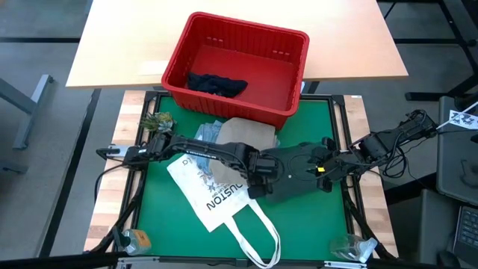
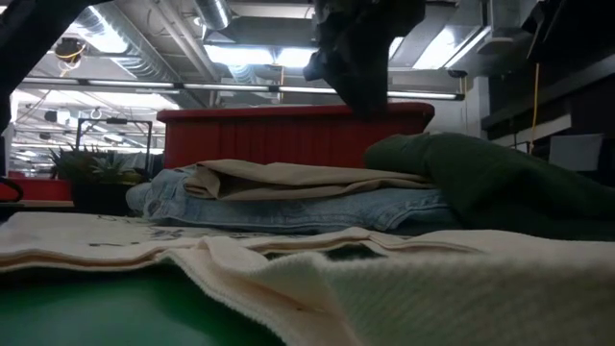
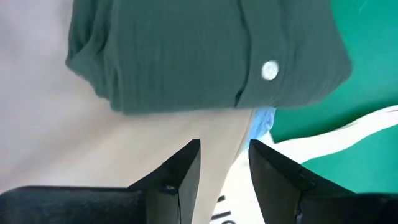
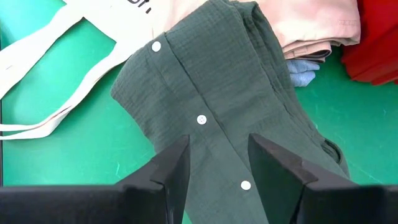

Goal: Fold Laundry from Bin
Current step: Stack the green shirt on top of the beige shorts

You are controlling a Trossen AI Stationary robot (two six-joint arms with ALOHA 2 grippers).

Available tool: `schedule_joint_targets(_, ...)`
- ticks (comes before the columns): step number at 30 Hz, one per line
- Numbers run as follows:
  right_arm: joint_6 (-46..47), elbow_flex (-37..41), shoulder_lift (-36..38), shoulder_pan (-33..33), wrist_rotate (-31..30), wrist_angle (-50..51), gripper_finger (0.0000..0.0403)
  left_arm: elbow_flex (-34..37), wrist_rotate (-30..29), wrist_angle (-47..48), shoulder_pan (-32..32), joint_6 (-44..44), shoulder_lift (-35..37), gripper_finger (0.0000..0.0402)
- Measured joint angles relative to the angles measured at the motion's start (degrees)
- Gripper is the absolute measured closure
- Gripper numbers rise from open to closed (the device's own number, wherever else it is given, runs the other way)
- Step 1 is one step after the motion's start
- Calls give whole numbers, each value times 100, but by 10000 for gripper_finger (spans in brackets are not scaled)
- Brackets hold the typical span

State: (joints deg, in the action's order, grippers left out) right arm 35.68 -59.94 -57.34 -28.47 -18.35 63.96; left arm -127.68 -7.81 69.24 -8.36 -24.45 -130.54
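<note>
The dark olive buttoned shirt lies fairly flat on the green table, its placket of small white buttons running down a crinkled, finely ribbed cloth. It rests partly on the beige cloth, which is folded flat on top of the light blue denim jeans; in the low view the two form a neat stack with the jeans at the bottom, and the shirt bulges up at one side of it. This pile sits just in front of the red bin, which straddles the far edge of the green table and the pale wooden table behind it. Inside the bin a dark navy garment lies bunched on the floor, near one wall.

The white tote bag printed "HOUSTON" is spread on the table beside the shirt, its handles trailing toward the near edge.

The left claw hovers over the beige cloth at the shirt's edge, its fingers apart with nothing between them. The right claw hangs above the shirt's button placket, fingers likewise apart and gripping nothing. In the high view both arms meet over the shirt at the table's middle.
</note>
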Motion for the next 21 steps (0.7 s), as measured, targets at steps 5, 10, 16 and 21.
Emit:
schedule_joint_targets(5, -1, 0, 0, 0, -1, 0, 240, 0, 136, 366, 24, 3, 4, 246)
schedule_joint_targets(10, 0, 0, 0, 0, 0, 0, 240, 0, -4, 386, 48, -32, 4, 209)
schedule_joint_targets(16, 0, 0, 0, 0, -1, 0, 240, 0, 0, 336, 89, -465, 4, 195)
schedule_joint_targets(21, 0, 0, 0, 0, 0, 0, 240, 0, -2, -17, 127, -958, 4, 197)
